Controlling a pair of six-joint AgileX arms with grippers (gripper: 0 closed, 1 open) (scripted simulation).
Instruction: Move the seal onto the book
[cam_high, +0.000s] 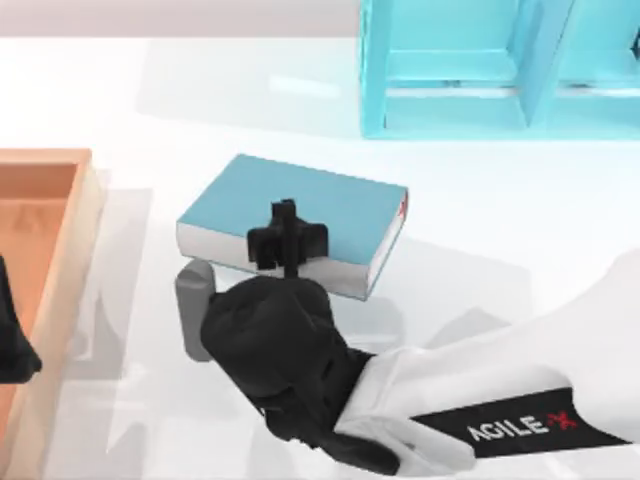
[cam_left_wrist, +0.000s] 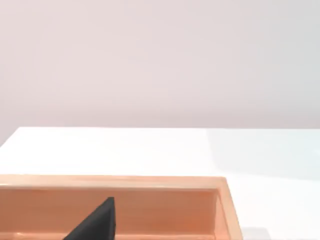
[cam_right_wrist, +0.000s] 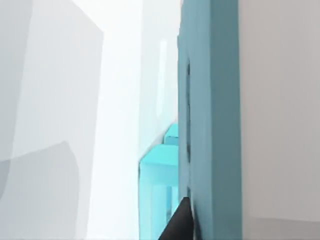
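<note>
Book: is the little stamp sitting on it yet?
Looks done: the reach, since the right gripper hangs over the book at its near edge. In hand: the placing, though I cannot tell the black seal from the black gripper there. Left: setting it down and letting go. The left gripper is parked by the wooden tray at the table's left.

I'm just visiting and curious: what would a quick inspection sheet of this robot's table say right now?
Surface: white table.
Job's things: teal book lying flat mid-table; seal hidden from sight.
Clutter: wooden tray at the left edge.
Grippers: right gripper over the book's near edge, fingers hard to judge; left gripper parked at the tray.
Cables: nothing seen.
Surroundings: light-blue shelf unit at the back; plain wall.
</note>
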